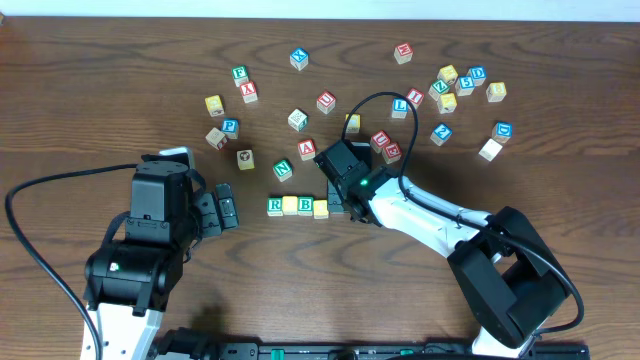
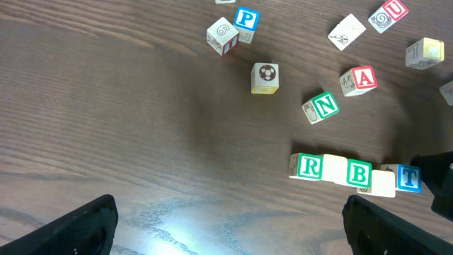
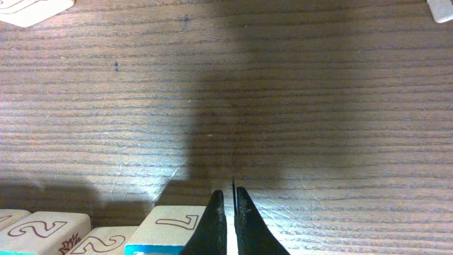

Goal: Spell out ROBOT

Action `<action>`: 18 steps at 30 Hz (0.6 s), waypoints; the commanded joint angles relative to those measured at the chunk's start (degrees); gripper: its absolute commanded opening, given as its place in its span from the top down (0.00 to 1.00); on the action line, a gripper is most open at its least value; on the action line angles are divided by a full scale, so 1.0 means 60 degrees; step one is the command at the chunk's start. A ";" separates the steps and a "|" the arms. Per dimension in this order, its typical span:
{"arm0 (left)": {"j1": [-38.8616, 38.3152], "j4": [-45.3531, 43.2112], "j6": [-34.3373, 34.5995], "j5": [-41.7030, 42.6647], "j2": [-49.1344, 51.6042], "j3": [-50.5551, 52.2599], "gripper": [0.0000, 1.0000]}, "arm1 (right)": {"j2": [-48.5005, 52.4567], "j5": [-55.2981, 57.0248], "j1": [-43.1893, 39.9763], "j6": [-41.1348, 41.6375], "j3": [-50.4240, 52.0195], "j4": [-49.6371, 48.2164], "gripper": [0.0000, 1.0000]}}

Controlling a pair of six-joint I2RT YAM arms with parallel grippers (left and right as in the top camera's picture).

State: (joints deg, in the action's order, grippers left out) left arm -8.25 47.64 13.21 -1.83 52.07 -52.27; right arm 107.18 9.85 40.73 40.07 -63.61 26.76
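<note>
Cubes for the word sit in one row on the table (image 1: 100, 80), front of centre. Order in the left wrist view, left to right: R cube (image 2: 309, 166), yellow cube (image 2: 334, 170), B cube (image 2: 359, 173), second yellow cube (image 2: 383, 183), T cube (image 2: 408, 178). Neighbours touch or nearly touch. The second yellow cube sits slightly out of line with the B and T on either side. From overhead, the T cube is mostly hidden under the right gripper (image 1: 342, 207).

Right gripper: jaws closed tight, fingers (image 3: 216, 227) pressed together with nothing between them. Tips are at the T end of the row. The right wrist view puts them just beside a cube side marked 7 (image 3: 173, 225). Can't tell if they touch it.

Left gripper (image 1: 225, 208): jaws spread wide and empty, over bare wood, left of the R cube and clear of the row.

Around the row:
- Green N cube (image 2: 325, 106) sits just behind it, tilted.
- Red A cube (image 2: 362, 78) is a bit further back.
- Soccer-ball cube (image 2: 265, 78) is off to the left of those.
- Blue P cube (image 2: 246, 19) is further out still.
- Remaining loose cubes are scattered over the far half of the table, well apart from the row.
</note>
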 commanded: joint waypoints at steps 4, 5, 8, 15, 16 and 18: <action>0.0051 0.0018 -0.0117 -0.0047 0.0004 -0.0211 0.00 | -0.0259 0.0004 0.0036 -0.0098 0.0069 -0.0022 0.99; 0.0051 0.0018 -0.0117 -0.0047 0.0004 -0.0211 0.00 | -0.0259 -0.0015 0.0036 -0.0098 0.0069 -0.0025 0.99; 0.0051 0.0018 -0.0117 -0.0047 0.0004 -0.0211 0.00 | -0.0259 -0.0135 0.0040 -0.0160 0.0069 -0.0040 0.99; 0.0051 0.0018 -0.0117 -0.0047 0.0004 -0.0211 0.00 | -0.0259 -0.0127 0.0051 -0.0160 0.0069 -0.0025 0.99; 0.0051 0.0018 -0.0117 -0.0047 0.0004 -0.0211 0.00 | -0.0259 -0.0127 0.0051 -0.0160 0.0069 -0.0025 0.99; 0.0051 0.0018 -0.0117 -0.0047 0.0004 -0.0211 0.00 | -0.0259 -0.0098 0.0047 -0.0164 0.0069 -0.0022 0.99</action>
State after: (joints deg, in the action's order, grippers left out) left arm -8.25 47.64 13.21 -1.83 52.07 -52.27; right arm 107.18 8.80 40.73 39.83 -63.61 26.72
